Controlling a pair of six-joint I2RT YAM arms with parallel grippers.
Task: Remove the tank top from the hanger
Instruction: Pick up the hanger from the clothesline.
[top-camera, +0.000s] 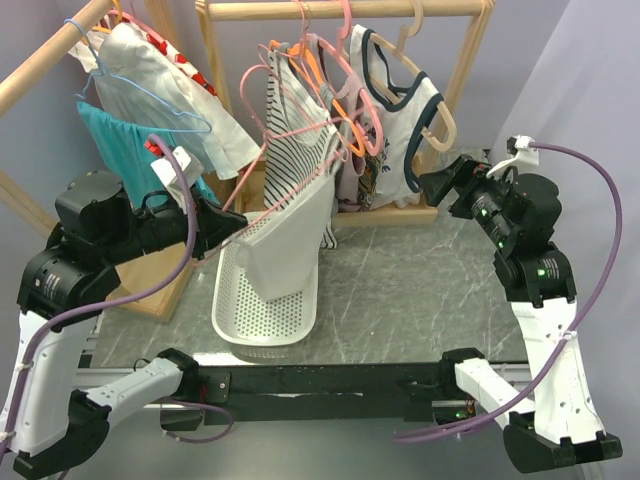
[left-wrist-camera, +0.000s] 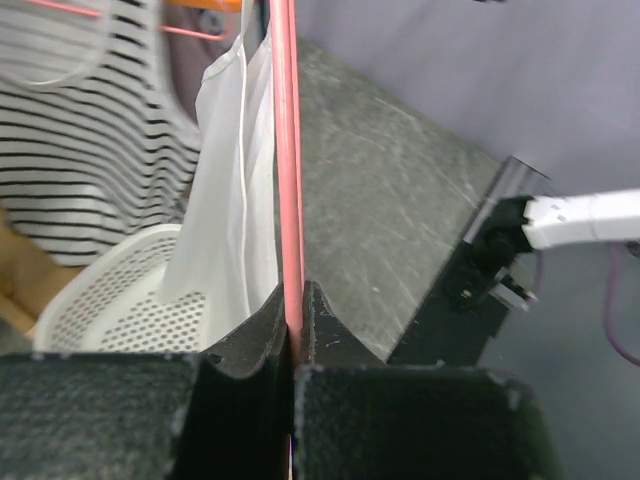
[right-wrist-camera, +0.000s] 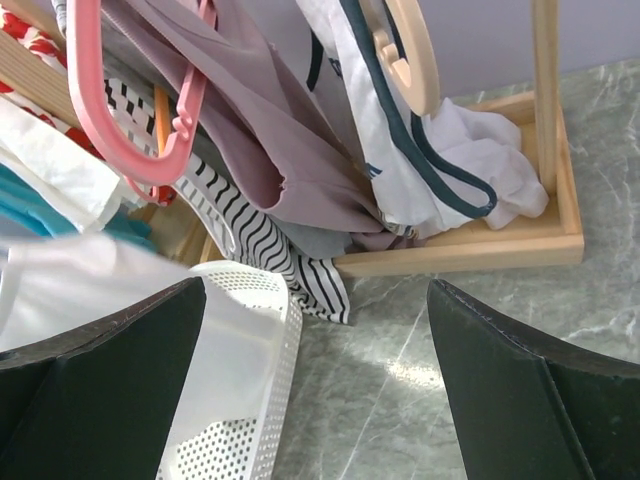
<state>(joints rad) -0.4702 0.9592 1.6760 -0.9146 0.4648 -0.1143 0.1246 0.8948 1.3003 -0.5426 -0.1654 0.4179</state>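
Tank top (top-camera: 292, 240) hangs over basket (top-camera: 226, 300); left fingers (left-wrist-camera: 250, 338) pinch pink hanger (left-wrist-camera: 289, 180).

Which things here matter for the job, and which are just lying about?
Job: white tank top; thin pink hanger it hangs on; left tool, shut on that hanger; right tool, open.
Lying about: white perforated plastic basket; black-and-white striped top; navy-trimmed white vest; wooden clothes rack.

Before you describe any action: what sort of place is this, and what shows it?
Likely a robotics lab set up as a laundry station: wooden clothes racks hung with tops on hangers, a white laundry basket, and robot arms bolted to the grey table.
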